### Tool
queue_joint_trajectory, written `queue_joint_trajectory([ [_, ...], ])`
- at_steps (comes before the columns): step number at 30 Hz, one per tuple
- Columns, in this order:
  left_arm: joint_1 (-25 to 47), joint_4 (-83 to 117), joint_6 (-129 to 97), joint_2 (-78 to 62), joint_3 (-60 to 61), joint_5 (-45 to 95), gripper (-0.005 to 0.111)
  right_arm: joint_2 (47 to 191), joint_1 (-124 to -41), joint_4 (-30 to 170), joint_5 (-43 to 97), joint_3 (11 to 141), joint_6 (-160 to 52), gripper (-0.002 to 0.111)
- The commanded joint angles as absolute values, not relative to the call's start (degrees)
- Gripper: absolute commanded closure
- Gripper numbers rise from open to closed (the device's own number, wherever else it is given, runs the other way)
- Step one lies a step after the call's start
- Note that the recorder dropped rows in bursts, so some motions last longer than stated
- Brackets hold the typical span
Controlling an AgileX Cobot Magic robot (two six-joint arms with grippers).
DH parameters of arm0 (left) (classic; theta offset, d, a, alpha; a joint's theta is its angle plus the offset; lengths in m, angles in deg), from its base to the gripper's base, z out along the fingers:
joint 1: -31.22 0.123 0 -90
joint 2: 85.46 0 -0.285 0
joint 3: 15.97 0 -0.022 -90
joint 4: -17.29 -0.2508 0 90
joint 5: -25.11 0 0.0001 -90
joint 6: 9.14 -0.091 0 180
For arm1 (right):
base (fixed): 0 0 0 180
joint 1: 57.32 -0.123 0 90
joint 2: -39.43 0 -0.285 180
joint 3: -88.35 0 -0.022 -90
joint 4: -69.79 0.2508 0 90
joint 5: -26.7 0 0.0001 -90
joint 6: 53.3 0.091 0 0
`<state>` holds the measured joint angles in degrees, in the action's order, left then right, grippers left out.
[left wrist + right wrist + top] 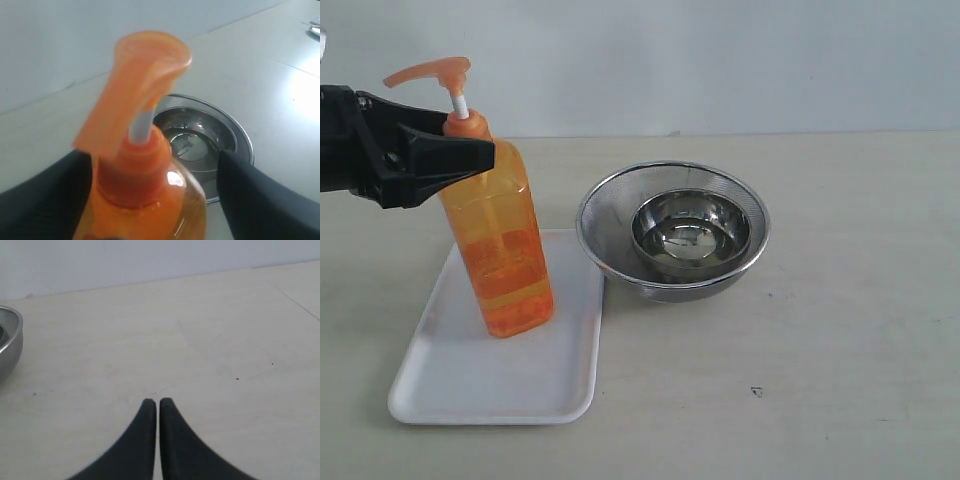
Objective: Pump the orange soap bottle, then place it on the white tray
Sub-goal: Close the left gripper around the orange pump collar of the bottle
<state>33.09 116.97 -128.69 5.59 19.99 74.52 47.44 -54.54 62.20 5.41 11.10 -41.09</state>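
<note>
The orange soap bottle (505,250) stands on the white tray (470,385), leaning a little, with its pump head (430,72) raised on the white stem. My left gripper (470,152) comes in from the left at the bottle's shoulder. In the left wrist view the bottle (150,205) fills the space between the two black fingers of the left gripper (152,160). One finger lies against the bottle and the other stands a short gap off it. My right gripper (154,402) is shut on nothing above bare table and is out of the exterior view.
A round steel strainer bowl (610,200) with a smaller steel bowl (690,235) inside sits just right of the tray, close to the bottle. The strainer's rim (10,345) shows at the edge of the right wrist view. Bare table lies to the right and front.
</note>
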Motion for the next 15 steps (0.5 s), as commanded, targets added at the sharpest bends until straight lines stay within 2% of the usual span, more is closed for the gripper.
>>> queue_joint_trajectory([
  [1, 33.10, 117.24, -130.03, 5.70, 18.80, 75.02, 0.056, 47.22, -54.48, 61.96, 5.76, 11.14, -41.15, 0.108],
  [8, 33.10, 117.24, -130.87, 5.70, 18.70, 74.62, 0.099, 47.22, -54.48, 61.96, 5.76, 11.14, -41.15, 0.108],
  [9, 33.10, 117.24, -130.95, 5.70, 18.70, 74.62, 0.102, 47.22, -54.48, 61.96, 5.76, 11.14, -41.15, 0.108],
  [15, 33.35, 117.24, -131.08, 5.70, 18.45, 74.50, 0.102, 47.22, -54.48, 61.96, 5.76, 11.14, -41.15, 0.108],
])
